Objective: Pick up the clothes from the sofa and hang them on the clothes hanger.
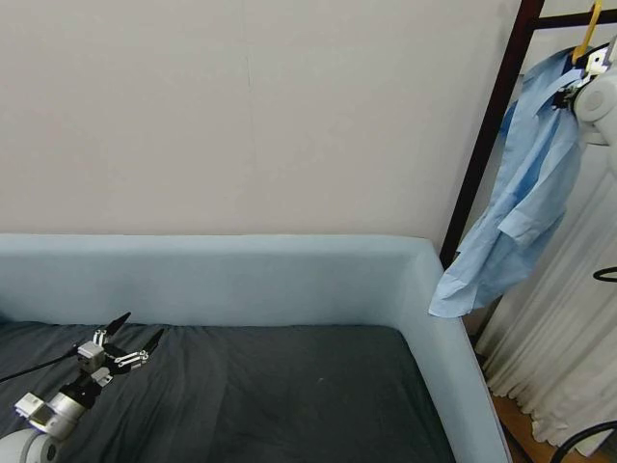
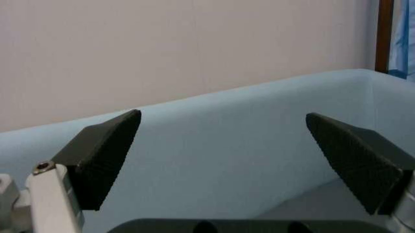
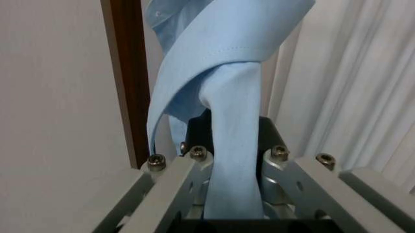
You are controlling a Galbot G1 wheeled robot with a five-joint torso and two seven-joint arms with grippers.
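Right claw [image 3: 230, 141]: closed on a fold of the shirt [image 3: 220, 58] close to the collar, with the cloth running down between its jaws. It is raised at the top of the rack [image 1: 487, 135]. This high grip probably keeps the shirt hanging free while its hanger [image 1: 588, 34] is brought to the cross bar. The yellow hook stands up by that bar, but whether it sits over the bar cannot be told.

Shirt: it hangs full length from the claw and hanger beside the rack post. A sleeve and the hem trail down to the sofa [image 1: 241, 280] corner, and whether they touch it is unclear. The shirt is off the seat, so the pick-up looks done and the hanging step appears to be in hand.

Left claw [image 1: 143, 326]: jaws wide apart and gripping nothing. It hovers low over the dark seat at the sofa's left end, well apart from the rack. It seems parked out of the way, since one arm is enough for the shirt.

Surroundings: a curtain [image 1: 569, 338] hangs behind the rack, and a plain wall [image 1: 241, 116] rises above the sofa back.

Count: claws, two; shirts, one; hangers, one; racks, one, with one post and one bar in view; sofas, one; curtains, one.
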